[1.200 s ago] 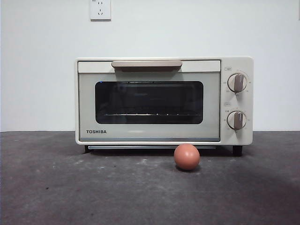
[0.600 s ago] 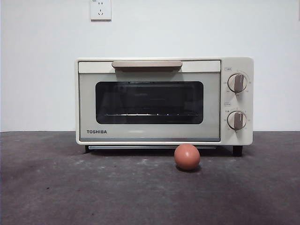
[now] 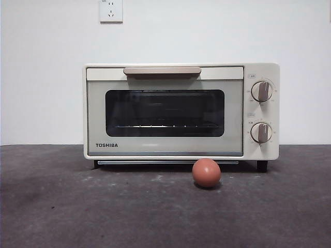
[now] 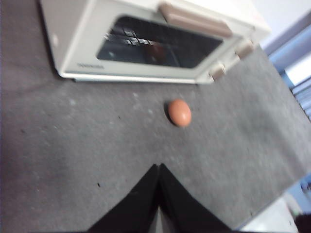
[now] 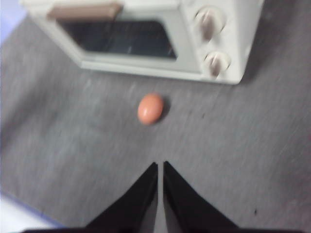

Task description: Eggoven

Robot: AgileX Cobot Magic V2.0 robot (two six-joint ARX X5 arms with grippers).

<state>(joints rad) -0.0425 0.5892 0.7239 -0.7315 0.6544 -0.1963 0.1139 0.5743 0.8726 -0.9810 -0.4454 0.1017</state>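
Across the last second nothing in the front view has changed — oven [image 3: 181, 111] door closed, egg [image 3: 206, 172] at rest on the worktop [image 3: 62, 206] just before the door's right end, left of the two dials [image 3: 261, 91]. By this evidence the task has not started: the door must open before the egg goes in.

The front view shows no arm. The wrist views do — the left claw [image 4: 159, 167] is clenched, tips together, above the worktop and well short of the egg [image 4: 180, 112]; the right claw [image 5: 160, 166] is nearly clenched, with a thin gap, also clear of the egg [image 5: 150, 108].
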